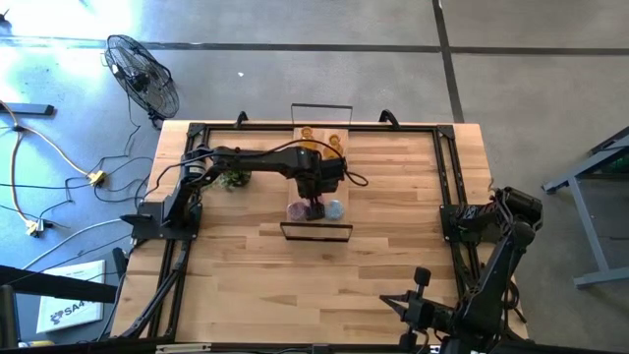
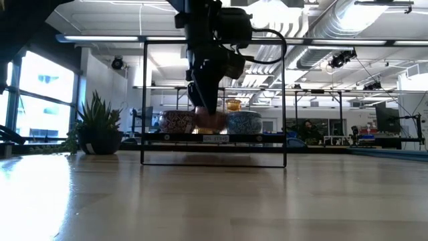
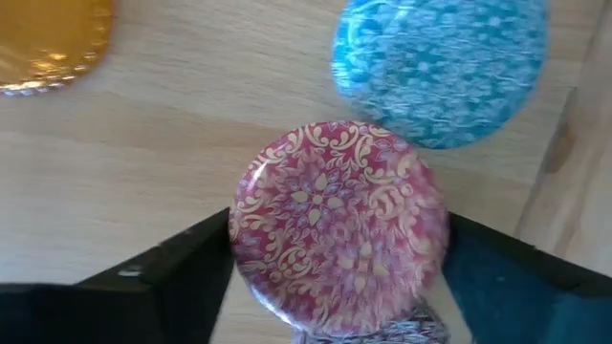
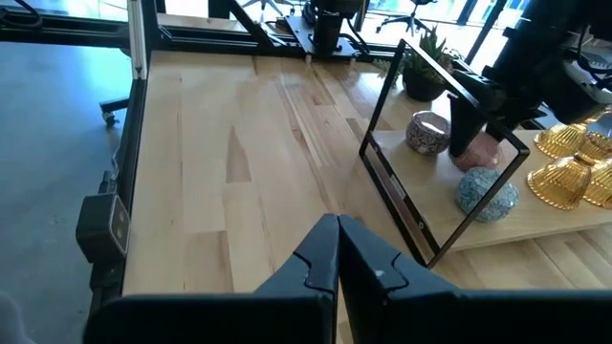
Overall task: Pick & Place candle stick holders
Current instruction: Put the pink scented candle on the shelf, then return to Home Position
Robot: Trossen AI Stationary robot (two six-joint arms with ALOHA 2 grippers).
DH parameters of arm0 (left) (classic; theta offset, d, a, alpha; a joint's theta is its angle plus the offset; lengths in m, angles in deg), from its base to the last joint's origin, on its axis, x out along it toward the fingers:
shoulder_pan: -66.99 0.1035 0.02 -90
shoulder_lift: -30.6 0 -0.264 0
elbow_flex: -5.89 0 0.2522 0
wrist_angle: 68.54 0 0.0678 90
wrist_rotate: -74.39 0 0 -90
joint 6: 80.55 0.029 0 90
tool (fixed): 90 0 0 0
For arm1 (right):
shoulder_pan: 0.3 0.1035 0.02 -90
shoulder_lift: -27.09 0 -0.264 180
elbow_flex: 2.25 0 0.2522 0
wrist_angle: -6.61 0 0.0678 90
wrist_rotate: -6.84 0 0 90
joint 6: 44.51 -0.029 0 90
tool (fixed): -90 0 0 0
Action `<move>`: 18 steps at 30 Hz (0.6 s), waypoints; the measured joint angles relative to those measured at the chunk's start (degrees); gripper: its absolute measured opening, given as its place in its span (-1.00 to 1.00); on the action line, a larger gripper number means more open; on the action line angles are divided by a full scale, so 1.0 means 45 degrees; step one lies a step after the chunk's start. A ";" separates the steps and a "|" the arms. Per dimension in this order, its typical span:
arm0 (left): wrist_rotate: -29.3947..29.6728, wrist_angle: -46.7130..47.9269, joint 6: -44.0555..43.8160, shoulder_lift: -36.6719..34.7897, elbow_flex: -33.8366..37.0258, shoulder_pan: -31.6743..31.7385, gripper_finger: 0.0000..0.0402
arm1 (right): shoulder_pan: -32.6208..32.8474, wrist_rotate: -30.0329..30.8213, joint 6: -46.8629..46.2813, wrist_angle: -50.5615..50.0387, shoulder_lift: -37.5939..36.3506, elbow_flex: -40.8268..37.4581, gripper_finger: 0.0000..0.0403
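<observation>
My left gripper [image 1: 313, 206] reaches over the light wooden board [image 4: 535, 225] at the table's middle and is open at a pink patterned holder [image 3: 339, 229]. A second pink holder [image 4: 428, 132] and the light-blue holder [image 3: 440, 67] stand on the board on either side of it. Amber holders [image 4: 564, 177] stand on the board's far part. My right gripper [image 4: 337, 250] is shut and empty near the table's front right. My left gripper has the pink holder between its two open fingers, one on each side. The fingers come from above, pointing down. The holder is upright, level with its neighbours [image 2: 210, 120]; I cannot tell whether it rests on the board.
Black wire frames stand at the board's near end [image 1: 316, 232] and far end [image 1: 321, 106]. A green potted plant [image 1: 234, 179] stands left of the board, under the left arm. Bare tabletop lies in front of the board.
</observation>
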State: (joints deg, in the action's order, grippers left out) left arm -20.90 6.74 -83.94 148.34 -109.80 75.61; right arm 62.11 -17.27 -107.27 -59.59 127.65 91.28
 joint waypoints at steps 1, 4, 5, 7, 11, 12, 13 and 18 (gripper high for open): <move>-0.0103 -0.0005 0.0042 0.0000 0.0000 -0.0001 0.71 | -0.0003 -0.0005 0.0000 0.0000 0.0000 0.0000 -1.00; -0.0123 0.0004 0.0061 -0.0005 0.0000 -0.0005 0.91 | -0.0019 -0.0005 0.0000 0.0000 0.0000 0.0000 -1.00; -0.0118 0.0004 0.0065 -0.0005 0.0000 -0.0005 0.94 | -0.0019 -0.0005 0.0000 0.0000 0.0000 0.0000 -1.00; -0.0114 0.0009 0.0069 -0.0010 0.0000 -0.0005 0.92 | -0.0019 -0.0005 -0.0010 0.0000 0.0000 0.0000 -1.00; -0.0029 0.0374 0.0102 -0.0062 -0.0219 -0.0001 0.86 | -0.0019 -0.0005 -0.0024 0.0000 0.0000 0.0000 -1.00; 0.0080 0.0654 0.0138 -0.0134 -0.0419 0.0000 0.85 | -0.0019 -0.0005 -0.0024 0.0000 0.0000 0.0000 -1.00; 0.0219 0.0899 0.0134 -0.0246 -0.0688 0.0000 0.85 | -0.0021 -0.0005 -0.0024 0.0000 0.0000 0.0000 -1.00; 0.0303 0.2416 0.0110 -0.1300 -0.2607 -0.0088 0.85 | -0.0024 0.0191 0.0017 -0.0012 0.0000 0.0000 -1.00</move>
State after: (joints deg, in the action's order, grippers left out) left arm -19.53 17.61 -83.44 142.49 -121.54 75.22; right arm 62.00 -16.41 -107.20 -59.65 127.65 91.28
